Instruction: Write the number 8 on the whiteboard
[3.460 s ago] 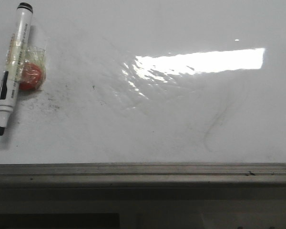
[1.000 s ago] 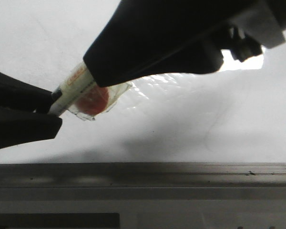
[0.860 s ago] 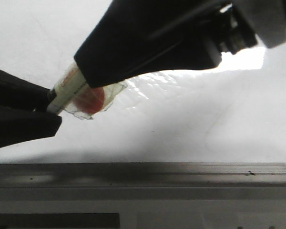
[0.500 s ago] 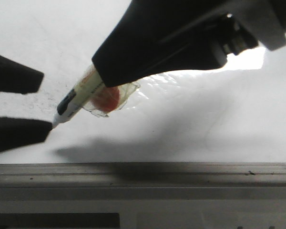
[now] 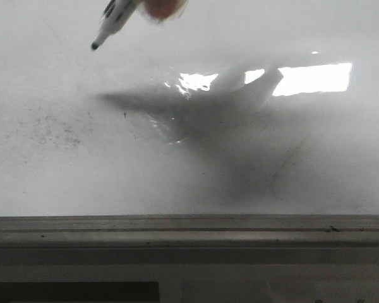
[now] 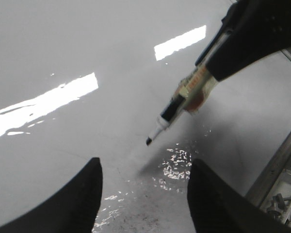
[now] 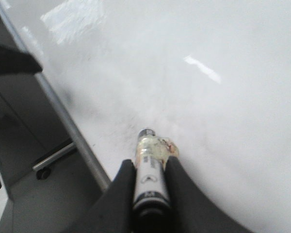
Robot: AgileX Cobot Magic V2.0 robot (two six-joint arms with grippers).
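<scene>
The whiteboard (image 5: 196,158) is glossy white with faint grey smudges and no number 8 on it. My right gripper (image 7: 150,165) is shut on a white black-tipped marker (image 7: 148,179) with a red piece taped to it. It holds the marker tilted, tip down, above the board. In the front view only the marker's tip end (image 5: 110,22) shows at the top edge, and its shadow falls on the board. My left gripper (image 6: 145,165) is open and empty. The marker (image 6: 179,104) hangs beyond it in the right gripper (image 6: 252,39).
The board's grey metal frame edge (image 5: 189,230) runs along the near side and also shows in the right wrist view (image 7: 63,116). Dark specks (image 5: 50,129) mark the board's left part. A bright window reflection (image 5: 312,79) lies at the right.
The right gripper has lifted the marker up and away, so both arms have left the front view and only the marker's tip shows. The left gripper, open half a second ago, has drawn back.
</scene>
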